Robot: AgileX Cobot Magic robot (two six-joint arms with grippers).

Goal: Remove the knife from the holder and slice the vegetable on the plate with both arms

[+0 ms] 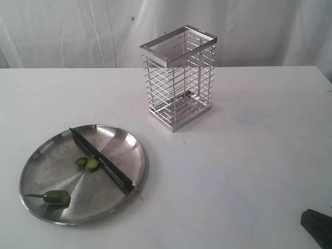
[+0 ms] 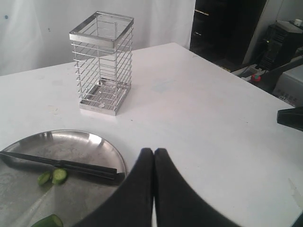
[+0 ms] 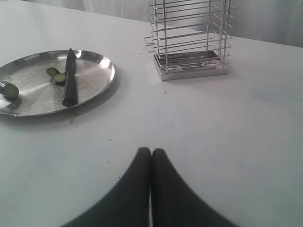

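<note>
- On the plate [image 1: 116,142], ahead of both grippers and touched by neither, the knife [image 1: 101,158] lies flat across the dish. Its tip points to the far rim and its handle rests at the near rim.
- Two green slices [image 1: 87,164] sit just beside the blade. The rest of the vegetable [image 1: 56,197], stem on, lies near the rim, apart from the knife.
- Holder [image 1: 179,78]: upright on the table [image 1: 233,171], beyond the plate, with no knife in it.
- Step, as I judge it: the knife is out and some cuts are made, so slicing is under way or done. Both arms are clear of the work.
- Next move, if more cuts are wanted: one gripper must open and take the handle while the other pins the stem end. A handle lying flat on metal leaves little room beneath it and may slide.
- Left gripper [image 2: 154,152]: jaws pressed together, empty, above bare table with the plate's rim near.
- Right gripper [image 3: 151,151]: clenched on nothing, above bare table, plate and holder well ahead.
</note>
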